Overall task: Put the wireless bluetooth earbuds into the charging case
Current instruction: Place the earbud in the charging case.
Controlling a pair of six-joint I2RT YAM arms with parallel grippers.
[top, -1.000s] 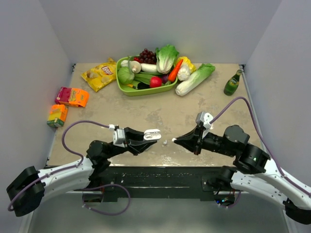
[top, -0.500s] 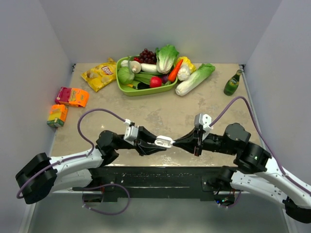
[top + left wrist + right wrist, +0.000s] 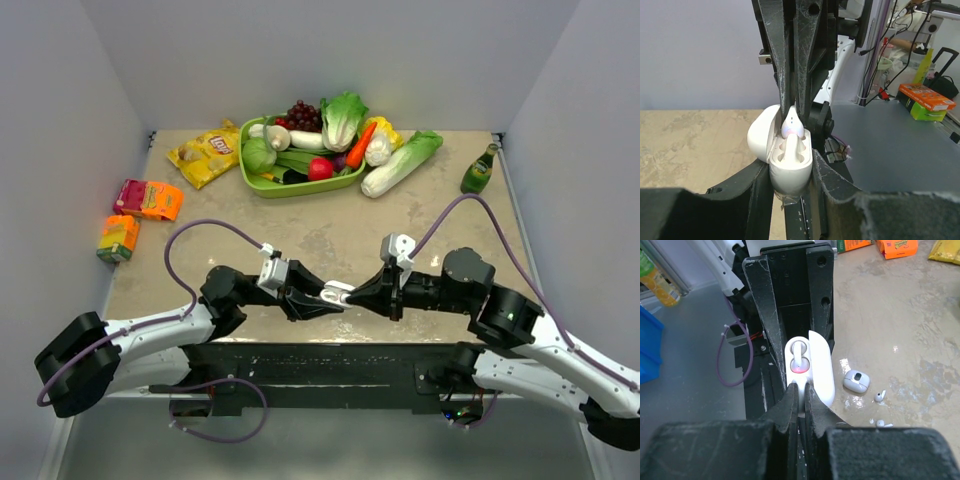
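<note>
The white charging case (image 3: pixel 790 167) stands open in my left gripper (image 3: pixel 791 176), which is shut on its body, with the lid (image 3: pixel 761 137) swung to the left. My right gripper (image 3: pixel 800 390) is shut on one white earbud (image 3: pixel 791 128) and holds it at the mouth of the case (image 3: pixel 812 367). In the top view the left gripper (image 3: pixel 322 298) and the right gripper (image 3: pixel 352 293) meet tip to tip over the table's near edge, with the case (image 3: pixel 336 292) between them. Two more earbuds (image 3: pixel 880 395) (image 3: pixel 881 423) lie loose on the table.
A small grey-white case (image 3: pixel 856 381) lies on the table beside the loose buds. At the back are a green tray of vegetables (image 3: pixel 262 182), a chips bag (image 3: pixel 205 152) and a green bottle (image 3: pixel 478 172). Snack boxes (image 3: pixel 148 198) (image 3: pixel 118 238) sit at the left.
My left arm carried the open case rightward toward the middle. The right arm moved left to meet it, and the held earbud now sits at the case's opening.
</note>
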